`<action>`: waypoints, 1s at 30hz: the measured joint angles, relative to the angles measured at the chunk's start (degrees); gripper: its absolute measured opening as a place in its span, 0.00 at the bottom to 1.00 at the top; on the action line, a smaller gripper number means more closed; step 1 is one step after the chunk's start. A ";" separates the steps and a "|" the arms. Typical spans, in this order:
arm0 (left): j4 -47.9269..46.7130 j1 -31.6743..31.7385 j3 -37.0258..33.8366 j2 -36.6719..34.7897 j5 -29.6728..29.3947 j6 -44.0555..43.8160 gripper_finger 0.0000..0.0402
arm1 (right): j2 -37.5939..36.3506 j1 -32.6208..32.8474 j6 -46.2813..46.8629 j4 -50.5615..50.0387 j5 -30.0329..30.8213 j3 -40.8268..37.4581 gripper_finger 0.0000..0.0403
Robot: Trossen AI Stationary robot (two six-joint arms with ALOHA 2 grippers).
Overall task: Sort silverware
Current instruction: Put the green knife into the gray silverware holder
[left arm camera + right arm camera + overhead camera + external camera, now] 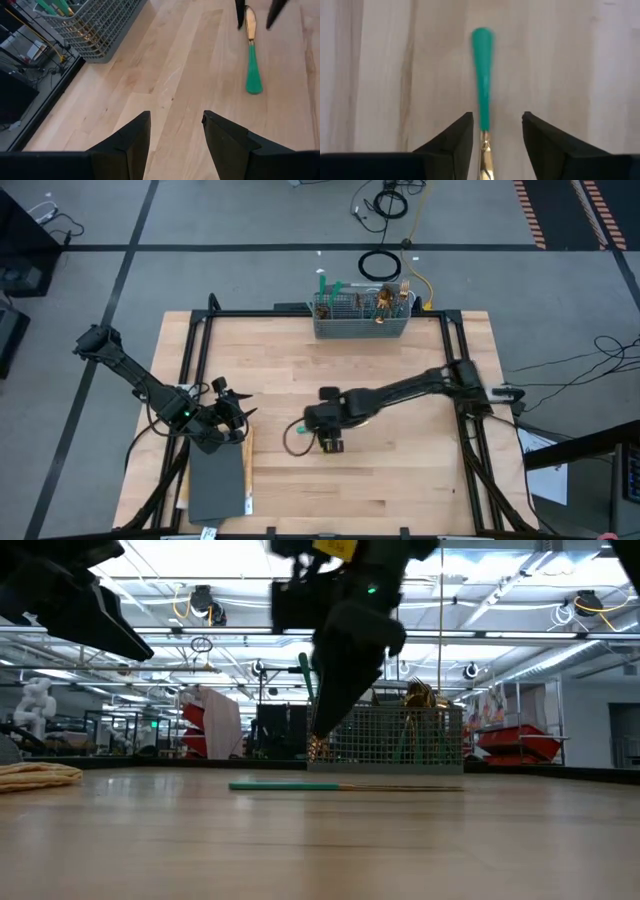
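The knife's (pixel 482 75) gold blade runs off the right wrist view's edge between the jaws

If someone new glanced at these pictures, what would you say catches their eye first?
Probably the lone teal-handled knife lying flat on the bare wooden table, with the right gripper directly over it, its fingers standing apart on either side of the blade. Next, the grey wire basket at the table's far edge, bristling with gold-and-teal silverware.
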 joint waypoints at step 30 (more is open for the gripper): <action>-4.16 -0.07 -0.01 0.00 1.33 -1.14 0.47 | 23.43 -1.91 -6.12 -21.46 -8.03 24.69 0.01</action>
